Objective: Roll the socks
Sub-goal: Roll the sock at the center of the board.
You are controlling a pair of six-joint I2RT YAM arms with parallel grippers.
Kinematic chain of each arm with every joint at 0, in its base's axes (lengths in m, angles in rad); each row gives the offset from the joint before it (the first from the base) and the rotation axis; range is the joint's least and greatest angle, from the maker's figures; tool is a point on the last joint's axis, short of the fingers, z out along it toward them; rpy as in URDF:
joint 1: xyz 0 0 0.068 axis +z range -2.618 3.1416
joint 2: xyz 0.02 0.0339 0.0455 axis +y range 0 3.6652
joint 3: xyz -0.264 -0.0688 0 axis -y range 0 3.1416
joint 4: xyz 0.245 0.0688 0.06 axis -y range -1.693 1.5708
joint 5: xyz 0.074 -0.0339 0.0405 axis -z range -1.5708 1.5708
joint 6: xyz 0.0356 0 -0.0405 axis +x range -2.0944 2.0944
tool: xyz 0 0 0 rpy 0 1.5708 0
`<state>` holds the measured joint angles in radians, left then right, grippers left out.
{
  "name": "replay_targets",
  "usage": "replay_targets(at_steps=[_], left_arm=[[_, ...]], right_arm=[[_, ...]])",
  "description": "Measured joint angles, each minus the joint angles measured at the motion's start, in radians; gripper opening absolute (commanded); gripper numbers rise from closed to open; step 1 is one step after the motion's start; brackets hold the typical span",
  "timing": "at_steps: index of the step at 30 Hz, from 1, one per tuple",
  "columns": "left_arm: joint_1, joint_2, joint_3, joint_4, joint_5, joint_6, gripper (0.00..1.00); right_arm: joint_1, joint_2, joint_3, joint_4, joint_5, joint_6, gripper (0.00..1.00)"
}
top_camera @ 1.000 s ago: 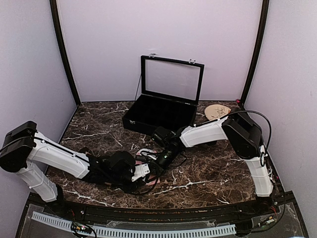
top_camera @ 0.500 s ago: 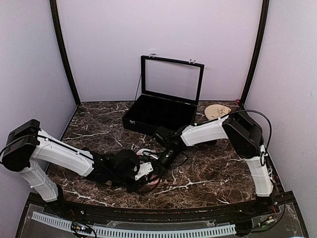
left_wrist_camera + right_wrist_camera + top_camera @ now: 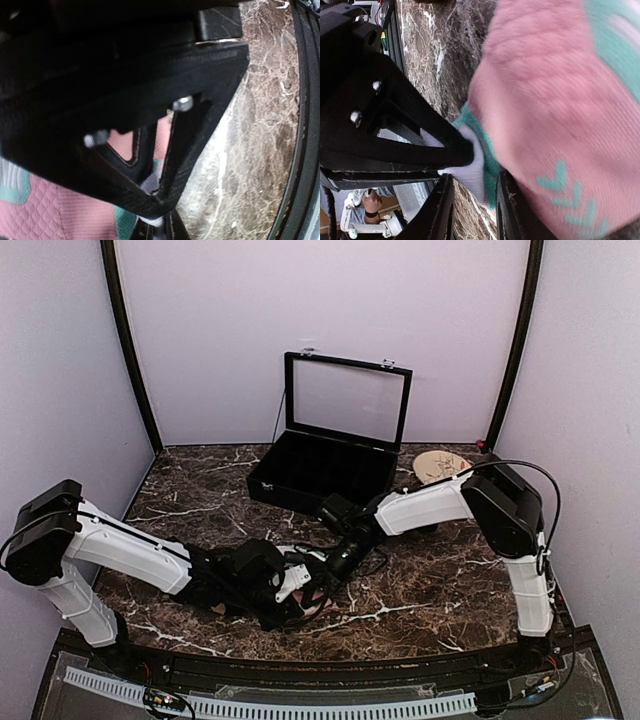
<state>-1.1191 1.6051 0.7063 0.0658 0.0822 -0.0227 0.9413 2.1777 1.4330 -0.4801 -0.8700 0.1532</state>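
- Pink sock (image 3: 545, 100) — judged soft, light, limp knit; best pinched at the white toe edge.
- Left fingers (image 3: 175, 165) — clamped on its toe fabric.
- Right fingers (image 3: 410, 152) — grip cannot be told.

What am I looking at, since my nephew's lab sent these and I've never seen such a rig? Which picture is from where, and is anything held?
These are a robot's left arm and right arm, bolted to the near edge of a marble table. The wide picture comes from a fixed camera above and behind them; the two close-ups from a camera on each wrist. At the back stand an open black case with a glass lid and a round tan object. Between the arms lies a pink sock with teal patches. The left gripper is shut, pinching the sock's white end. The right gripper is at that same end, but whether it grips anything cannot be told.
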Motion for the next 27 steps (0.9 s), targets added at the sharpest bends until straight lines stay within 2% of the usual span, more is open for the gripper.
replay_targets(at_steps=[13,27], left_arm=[[0.041,0.003,-0.014,0.022,0.159,-0.12,0.0],[0.188,-0.001,-0.089,0.106,0.407,-0.253,0.0]], right_arm=[[-0.04,-0.118,-0.105,0.177,0.095,0.06,0.34],[-0.053,-0.237,-0.234,0.259,0.249,0.066,0.35]])
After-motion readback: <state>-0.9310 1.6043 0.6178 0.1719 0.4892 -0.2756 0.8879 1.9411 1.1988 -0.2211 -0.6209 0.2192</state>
